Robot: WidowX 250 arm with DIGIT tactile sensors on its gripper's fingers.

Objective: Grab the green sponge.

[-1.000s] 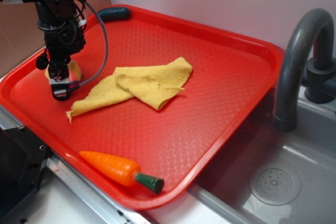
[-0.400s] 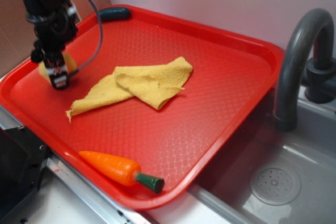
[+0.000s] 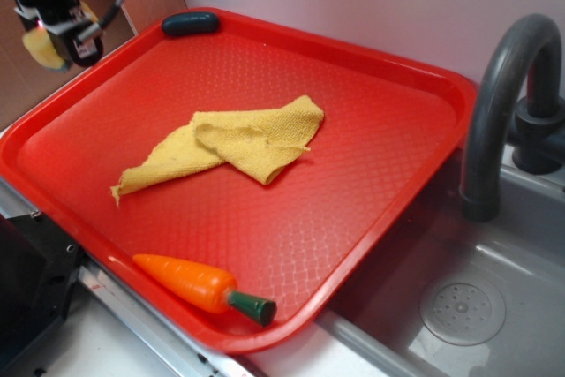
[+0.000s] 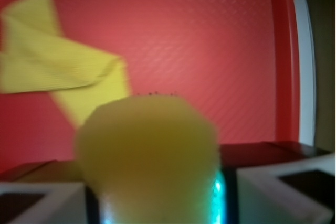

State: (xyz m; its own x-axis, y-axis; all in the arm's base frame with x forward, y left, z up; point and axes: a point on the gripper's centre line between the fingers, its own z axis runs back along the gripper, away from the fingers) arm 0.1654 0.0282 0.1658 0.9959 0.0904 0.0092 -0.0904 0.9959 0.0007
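The green sponge (image 3: 42, 47) is a small yellow foam block held in the air above the tray's far left edge. My gripper (image 3: 58, 41) is shut on it at the top left of the exterior view. In the wrist view the sponge (image 4: 149, 150) fills the lower middle as a blurred yellow block clamped between the two jaws, with the red tray (image 4: 210, 40) well below it. Its green face shows only as a strip at its lower edge in the exterior view.
A crumpled yellow cloth (image 3: 238, 143) lies mid-tray. An orange toy carrot (image 3: 199, 284) rests at the tray's near edge (image 3: 265, 342). A dark green capsule (image 3: 190, 23) sits at the far left corner. A grey faucet (image 3: 503, 103) and sink (image 3: 459, 306) stand to the right.
The gripper has risen and moved left, carrying the sponge off the tray surface to above the tray's left edge. Cloth, carrot and capsule have not moved.
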